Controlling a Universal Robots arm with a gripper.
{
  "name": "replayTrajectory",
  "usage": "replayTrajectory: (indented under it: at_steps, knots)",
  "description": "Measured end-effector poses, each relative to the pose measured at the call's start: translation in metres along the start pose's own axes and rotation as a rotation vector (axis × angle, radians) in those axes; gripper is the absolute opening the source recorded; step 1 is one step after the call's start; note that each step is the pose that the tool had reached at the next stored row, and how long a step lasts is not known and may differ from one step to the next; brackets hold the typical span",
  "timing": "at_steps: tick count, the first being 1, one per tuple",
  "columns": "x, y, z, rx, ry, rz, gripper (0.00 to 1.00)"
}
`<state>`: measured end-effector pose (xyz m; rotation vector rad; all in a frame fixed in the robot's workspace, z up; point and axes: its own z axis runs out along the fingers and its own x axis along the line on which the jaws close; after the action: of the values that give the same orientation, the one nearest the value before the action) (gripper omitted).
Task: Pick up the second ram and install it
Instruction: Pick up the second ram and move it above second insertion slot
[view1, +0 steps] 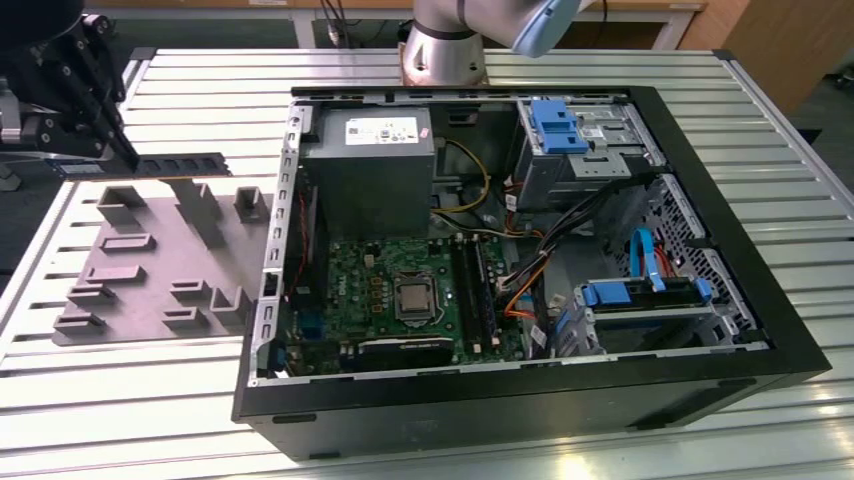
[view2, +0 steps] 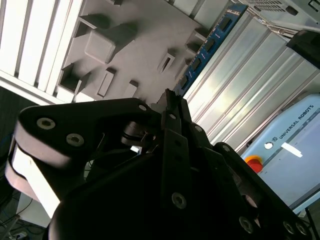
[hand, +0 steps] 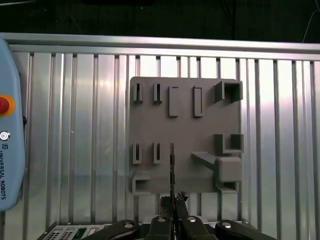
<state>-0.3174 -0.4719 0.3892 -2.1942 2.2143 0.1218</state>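
The second ram (view1: 183, 162) is a thin stick with dark chips, held level above the far end of the grey holder tray (view1: 140, 265) at the exterior view's left. My gripper (view1: 130, 160) is shut on it near its middle. In the second wrist view the blue stick (view2: 210, 45) runs out from the fingertips of my gripper (view2: 172, 102) over the tray (view2: 125, 45). The first wrist view shows the ram (hand: 172, 165) edge-on, clamped by my gripper (hand: 173, 217) above the tray (hand: 210, 105). The black memory slots (view1: 475, 292) lie on the motherboard (view1: 367, 285) inside the open computer case.
The open black computer case (view1: 787, 330) holds a grey power supply (view1: 374, 170), blue drive cages (view1: 641, 295) and loose cables (view1: 534, 280). A teach pendant (hand: 7, 150) lies on the slatted aluminium table (view1: 120, 400). The arm's base (view1: 447, 45) stands behind the case.
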Motion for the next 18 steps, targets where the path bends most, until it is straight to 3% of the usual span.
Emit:
replayTrajectory:
  at_steps: [18]
  knots:
    - [-0.0002, -0.0140, -0.0006, 0.0000, 0.0000, 0.000, 0.14]
